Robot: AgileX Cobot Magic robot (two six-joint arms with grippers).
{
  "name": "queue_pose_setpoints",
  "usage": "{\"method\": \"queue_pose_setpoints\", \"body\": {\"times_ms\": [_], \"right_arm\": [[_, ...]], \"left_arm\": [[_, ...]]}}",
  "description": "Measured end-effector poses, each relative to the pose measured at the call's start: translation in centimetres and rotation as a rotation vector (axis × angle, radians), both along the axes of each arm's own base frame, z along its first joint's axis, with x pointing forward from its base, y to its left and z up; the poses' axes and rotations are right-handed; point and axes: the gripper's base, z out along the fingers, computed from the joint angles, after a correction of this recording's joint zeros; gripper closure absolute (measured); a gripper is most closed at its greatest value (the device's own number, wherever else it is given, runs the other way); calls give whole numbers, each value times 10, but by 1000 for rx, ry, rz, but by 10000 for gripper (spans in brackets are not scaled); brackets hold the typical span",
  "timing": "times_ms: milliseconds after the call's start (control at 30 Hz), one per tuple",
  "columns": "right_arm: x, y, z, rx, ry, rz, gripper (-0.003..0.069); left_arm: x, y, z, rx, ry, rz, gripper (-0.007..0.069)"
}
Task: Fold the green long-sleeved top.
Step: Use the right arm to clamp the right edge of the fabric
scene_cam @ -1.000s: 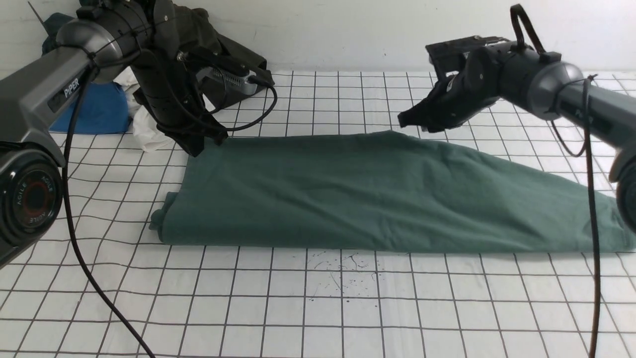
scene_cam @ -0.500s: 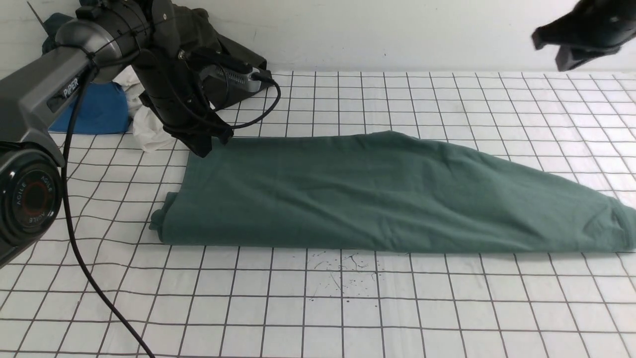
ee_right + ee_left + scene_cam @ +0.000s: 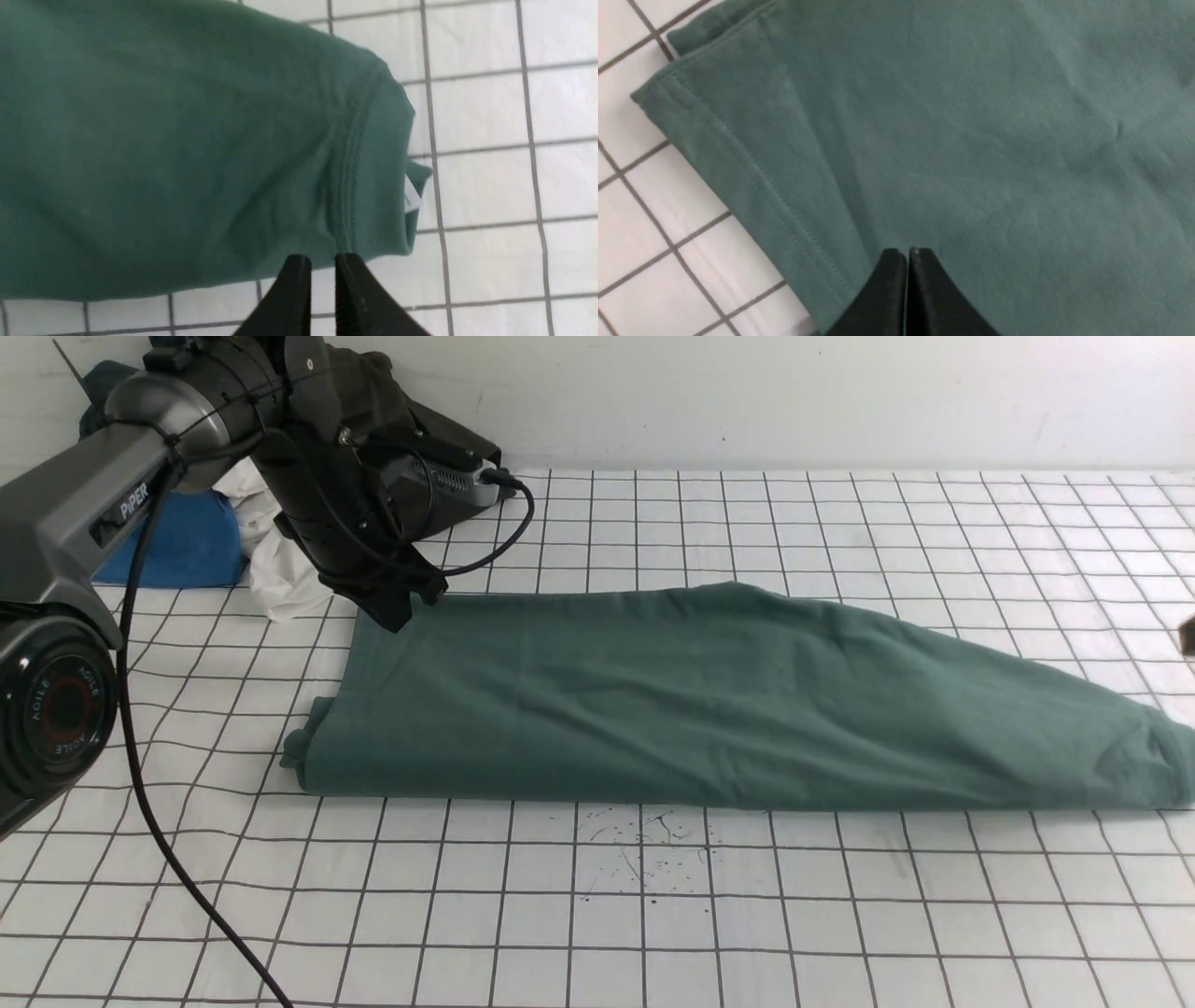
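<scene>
Lying folded, the top [image 3: 728, 700] has the left gripper [image 3: 906, 253], fingers together, empty, at its far left corner, and the right gripper [image 3: 323, 257], fingers slightly apart, empty, at its right end.

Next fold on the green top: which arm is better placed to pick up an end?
Probably the right. The right gripper has its jaws slightly apart at the collar edge of the green top; the left gripper is shut over the hem end.

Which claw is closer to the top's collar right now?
Right. The right claw hovers just off the collar; the left claw is at the opposite end of the green top, by its hem.
</scene>
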Motion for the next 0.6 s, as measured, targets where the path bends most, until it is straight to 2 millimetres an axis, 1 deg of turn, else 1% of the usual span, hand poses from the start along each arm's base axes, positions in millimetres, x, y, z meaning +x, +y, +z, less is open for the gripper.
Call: {"method": "queue_pose_setpoints", "body": {"times_ms": [33,133,167,200,233,267,333,367,400,433,467,500,567,600], "right_arm": [[0,-2,-6,2,10,-8,543],[4,-12,-26,10,32,-38,426],[8,-16,-35,12,34,-57,351],[11,-17,-42,16,33,-72,295],[14,-18,-47,17,31,-86,251],[14,-19,-49,17,30,-90,240],[22,-22,-67,28,20,-149,107],[25,-23,-74,31,21,-165,69],[25,-22,-74,31,21,-164,69],[28,-21,-81,33,23,-169,41],[29,-18,-86,31,31,-162,34],[31,-16,-86,25,26,-154,33],[33,-13,-87,19,22,-143,38],[35,-8,-87,5,17,-121,66]], "left_arm": [[0,0,0,-3,0,0,632],[0,-1,0,-7,1,1,632],[0,-1,0,-7,1,1,632],[0,-1,0,-7,1,1,632],[0,-1,0,-7,1,1,632],[0,-1,0,-7,1,1,632],[0,-1,0,-7,1,1,632],[0,-1,0,-7,1,1,632],[0,-1,0,-7,1,1,632],[0,-1,0,-6,0,-3,632],[0,-1,0,-5,-1,-7,632],[0,-1,0,-4,-1,-10,632],[0,-1,0,-3,-2,-13,632],[0,-1,0,-3,-3,-16,632]]}}
